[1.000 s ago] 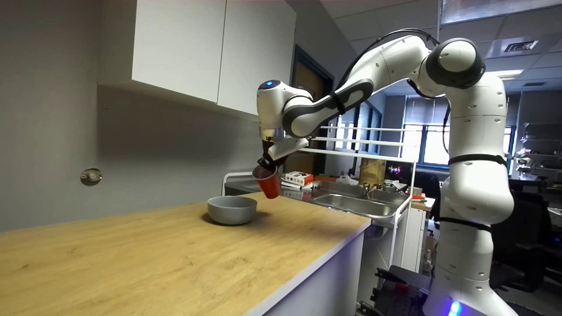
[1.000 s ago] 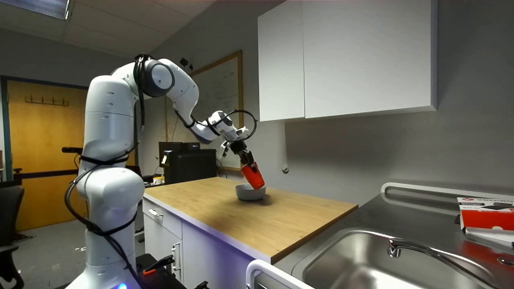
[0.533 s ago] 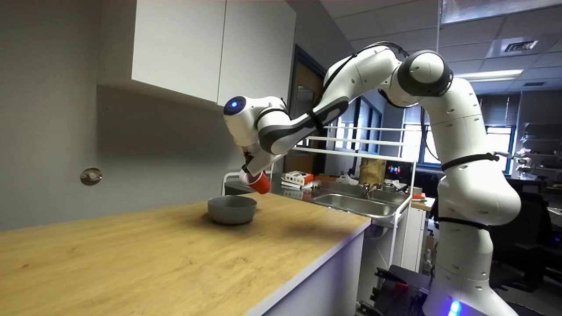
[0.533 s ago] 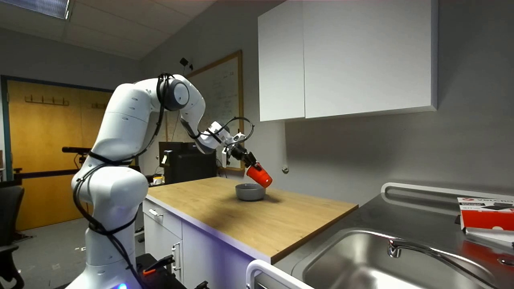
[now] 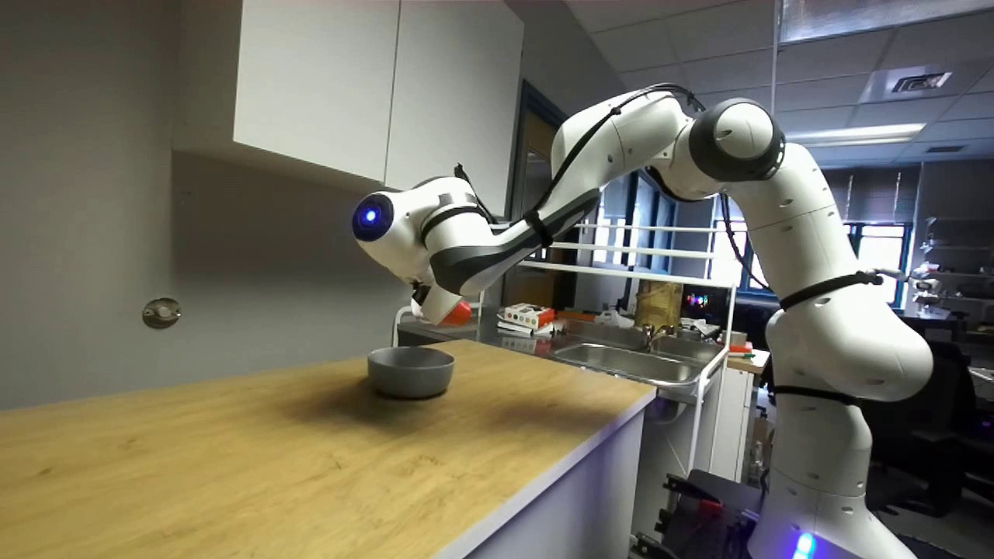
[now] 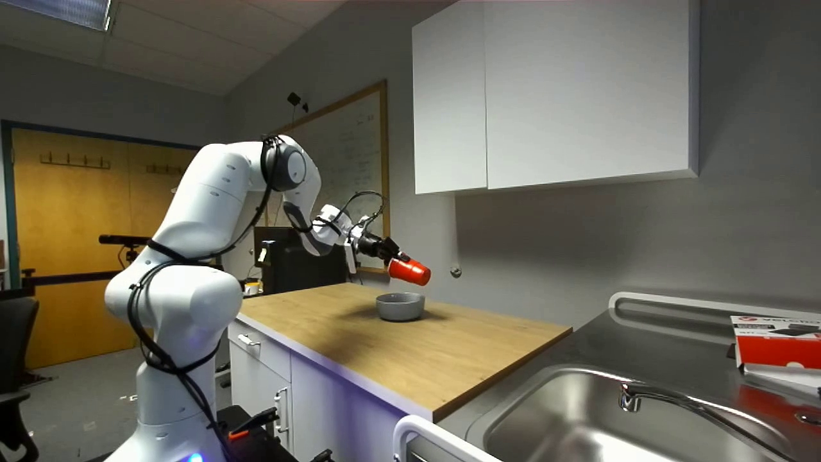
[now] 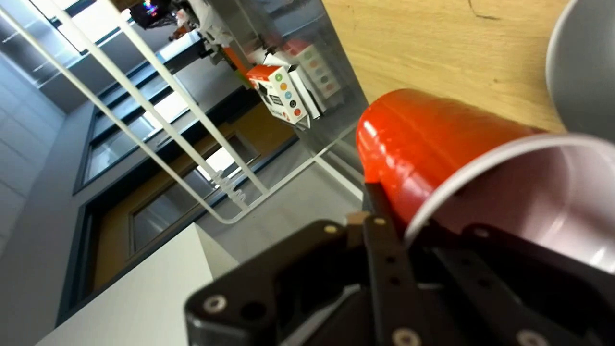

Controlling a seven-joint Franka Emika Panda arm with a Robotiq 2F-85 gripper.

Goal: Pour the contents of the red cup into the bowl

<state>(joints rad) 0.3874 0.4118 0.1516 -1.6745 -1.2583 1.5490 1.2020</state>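
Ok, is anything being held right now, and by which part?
The red cup, by its rim: one of the fingers lies outside, the other apparently inside.

The arm (image 5: 625, 141) partly hides the red cup (image 5: 458, 314) in an exterior view; the wrist view crops the bowl (image 7: 587, 72).

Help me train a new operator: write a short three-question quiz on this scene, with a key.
1. Multiple choice: how does the gripper hold the cup?
A) Upright
B) Tilted, nearly on its side
C) Mouth straight down

2. True or false: the bowl stands in the sink.

3. Fill in: in the wrist view, the cup's rim is ____ in colour.

Key:
1. B
2. False; it stands on the counter.
3. White
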